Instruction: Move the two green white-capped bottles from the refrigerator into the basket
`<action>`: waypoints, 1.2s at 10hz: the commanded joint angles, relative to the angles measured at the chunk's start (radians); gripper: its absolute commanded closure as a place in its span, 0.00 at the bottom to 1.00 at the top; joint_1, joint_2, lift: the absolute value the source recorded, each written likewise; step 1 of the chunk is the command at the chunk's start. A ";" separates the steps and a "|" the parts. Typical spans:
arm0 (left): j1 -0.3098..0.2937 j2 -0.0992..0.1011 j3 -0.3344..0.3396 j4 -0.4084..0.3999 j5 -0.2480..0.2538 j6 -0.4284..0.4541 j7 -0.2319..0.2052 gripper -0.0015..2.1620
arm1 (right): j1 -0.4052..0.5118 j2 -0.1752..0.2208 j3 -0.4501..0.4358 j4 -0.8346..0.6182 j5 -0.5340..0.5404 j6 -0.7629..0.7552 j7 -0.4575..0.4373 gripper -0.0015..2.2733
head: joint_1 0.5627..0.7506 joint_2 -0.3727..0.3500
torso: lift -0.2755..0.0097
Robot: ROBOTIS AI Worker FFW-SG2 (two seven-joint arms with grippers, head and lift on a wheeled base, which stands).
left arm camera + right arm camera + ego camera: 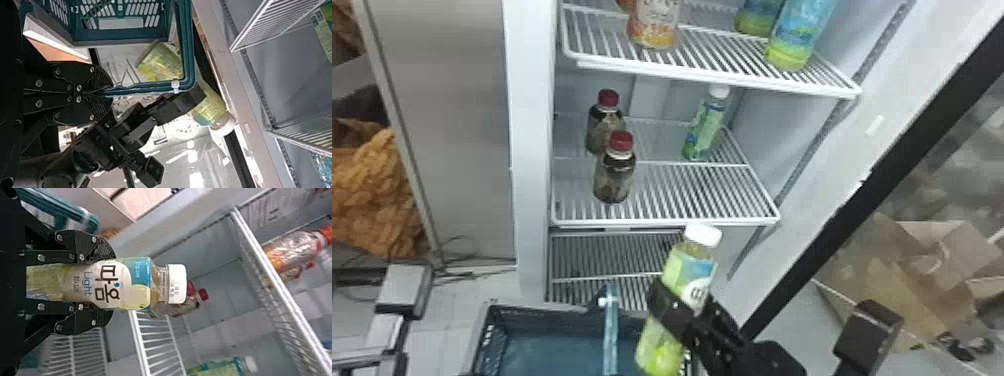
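My right gripper point(679, 306) is shut around the middle of a green white-capped bottle point(691, 261), tilted beside the basket's right side. In the right wrist view, the gripper point(110, 284) clasps the bottle point(137, 282), cap pointing away. A second green white-capped bottle point(703, 129) stands at the right rear of the middle shelf. The teal basket point(542, 350) sits low in front of the fridge, its handle point(611, 330) raised across it. In the left wrist view, my left gripper point(105, 93) is shut on the handle point(145, 88).
Two dark red-capped bottles point(615, 177) stand on the middle shelf's left point(672, 220). Above, the upper shelf point(732, 80) holds an orange bottle point(654, 25) and blue-green bottles point(794, 40). The fridge's black door edge point(832, 225) slants along the right, with cardboard point(887, 285) beyond.
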 commanded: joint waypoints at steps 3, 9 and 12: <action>0.000 0.001 0.000 0.000 -0.003 0.003 0.000 0.54 | 0.046 -0.006 -0.030 -0.044 -0.009 0.196 0.004 0.39 | 0.70 0.03 | 0.04; 0.000 0.000 0.002 0.000 -0.003 0.003 0.000 0.54 | -0.004 -0.006 -0.028 0.005 -0.021 0.284 0.004 0.37 | 0.70 0.03 | 0.04; 0.000 0.000 0.000 0.000 -0.003 0.003 0.000 0.54 | -0.004 -0.006 -0.032 0.005 -0.017 0.282 0.014 0.24 | 0.70 0.03 | 0.04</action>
